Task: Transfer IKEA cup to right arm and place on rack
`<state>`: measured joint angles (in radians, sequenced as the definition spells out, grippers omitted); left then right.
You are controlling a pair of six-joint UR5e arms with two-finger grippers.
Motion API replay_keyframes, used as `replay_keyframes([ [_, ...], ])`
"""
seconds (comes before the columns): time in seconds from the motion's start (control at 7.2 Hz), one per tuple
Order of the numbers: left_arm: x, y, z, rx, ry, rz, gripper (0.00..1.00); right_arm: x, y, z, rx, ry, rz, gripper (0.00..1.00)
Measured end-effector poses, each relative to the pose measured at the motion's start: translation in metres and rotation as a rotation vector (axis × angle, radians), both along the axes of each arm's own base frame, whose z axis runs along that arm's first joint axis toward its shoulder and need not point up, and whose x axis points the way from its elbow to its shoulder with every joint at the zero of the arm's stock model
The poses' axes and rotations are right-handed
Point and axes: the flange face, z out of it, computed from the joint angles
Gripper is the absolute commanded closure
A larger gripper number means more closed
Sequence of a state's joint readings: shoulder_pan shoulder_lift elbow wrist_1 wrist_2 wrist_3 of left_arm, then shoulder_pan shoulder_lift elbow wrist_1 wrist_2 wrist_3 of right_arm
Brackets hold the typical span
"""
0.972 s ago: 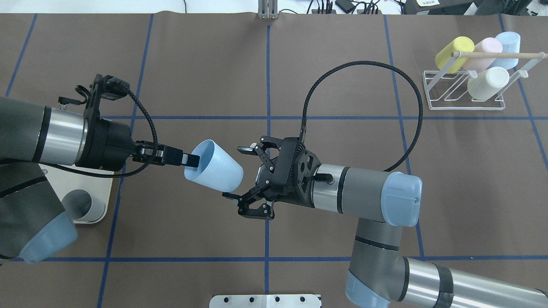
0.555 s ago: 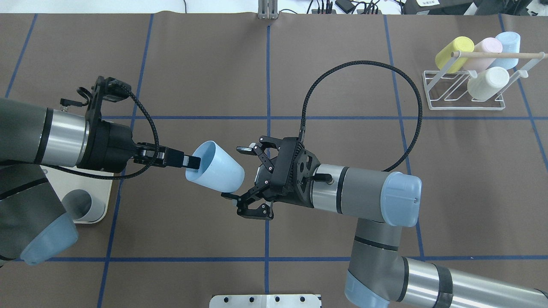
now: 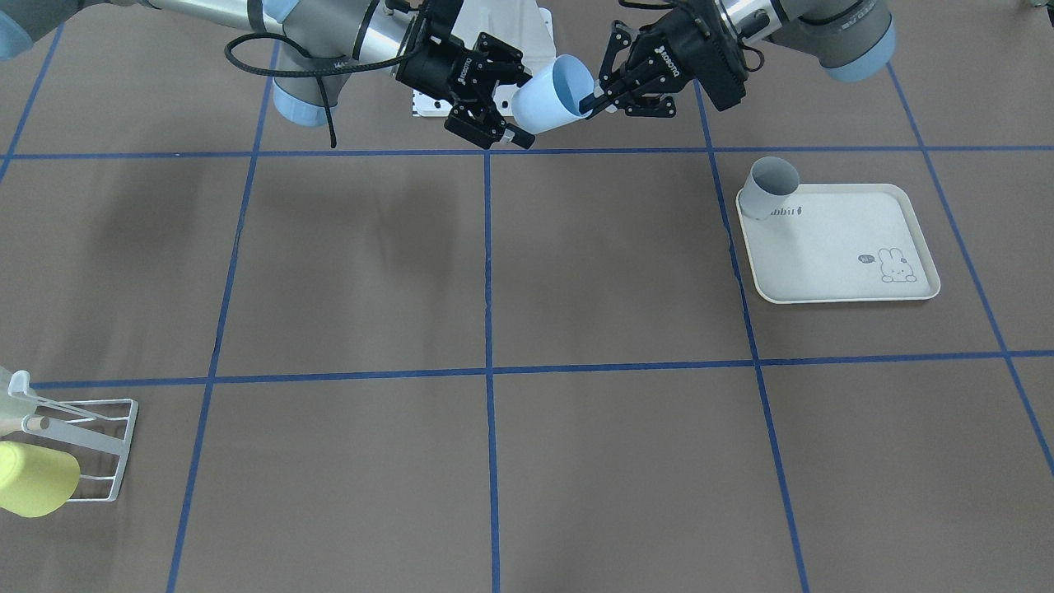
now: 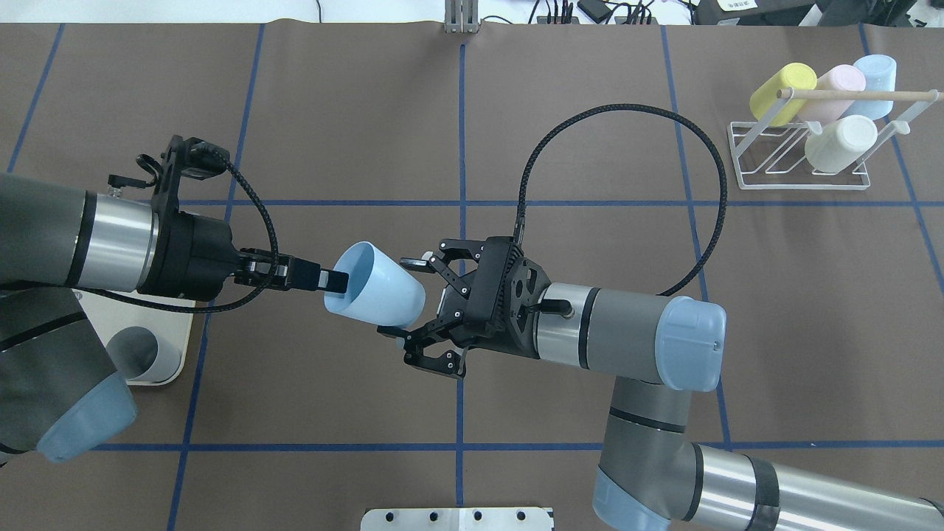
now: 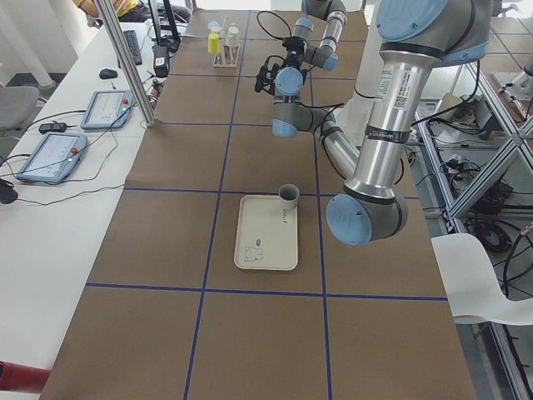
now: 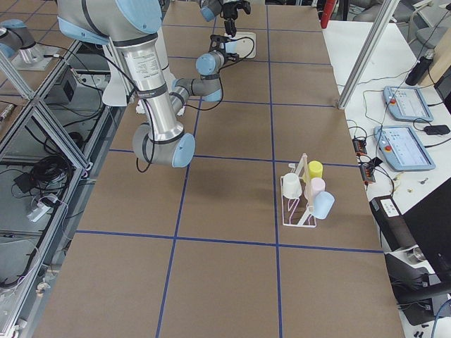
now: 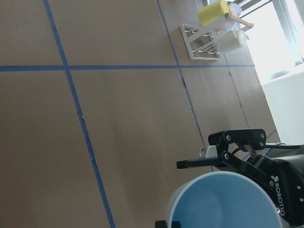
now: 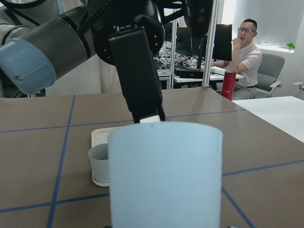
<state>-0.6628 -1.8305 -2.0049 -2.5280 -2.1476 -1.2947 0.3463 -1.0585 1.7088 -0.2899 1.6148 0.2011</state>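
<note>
Left jaws pinch the rim of the pale blue cup [image 4: 376, 289] at its 9 o'clock, clear of the desk [image 4: 590, 110]; right jaws, spread, straddle its base at 3 o'clock. The rack [image 4: 800, 158] stands well apart at 2 o'clock. The front-facing view shows the rabbit tray [image 3: 832, 272] whole; overhead, the left arm [image 4: 74, 236] half hides it.

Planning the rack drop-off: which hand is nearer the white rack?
Right. The right hand sits mid-table, toward the rack; the left hand lies farther off, past the blue cup.

Light-blue cup [image 4: 377, 293], white rack [image 4: 804, 187], rabbit-print cream tray [image 3: 832, 247].
</note>
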Motion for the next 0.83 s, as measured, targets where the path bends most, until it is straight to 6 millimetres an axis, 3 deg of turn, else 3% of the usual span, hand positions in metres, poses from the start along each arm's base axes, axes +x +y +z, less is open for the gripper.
replay_keyframes([
  [0.14,0.0000,0.0000,-0.0002,0.000,0.000,0.000,1.00,-0.0003,0.0005,-0.0001,0.000,0.000,-0.001,0.32],
  [0.28,0.0003,-0.0002,-0.0001,0.000,0.000,0.001,0.96,-0.0006,0.0010,0.0001,0.002,0.001,-0.002,0.46],
  [0.42,0.0010,-0.0005,0.0006,-0.001,-0.002,0.002,0.56,-0.0006,0.0013,0.0009,0.005,0.003,-0.001,0.57],
  [0.56,0.0020,-0.0010,0.0005,-0.003,-0.003,0.005,0.01,-0.0005,0.0015,0.0017,0.007,0.005,-0.001,0.61],
  [0.83,0.0030,-0.0019,-0.0022,-0.004,-0.006,0.005,0.00,-0.0007,0.0019,0.0034,0.009,0.010,-0.001,0.64],
])
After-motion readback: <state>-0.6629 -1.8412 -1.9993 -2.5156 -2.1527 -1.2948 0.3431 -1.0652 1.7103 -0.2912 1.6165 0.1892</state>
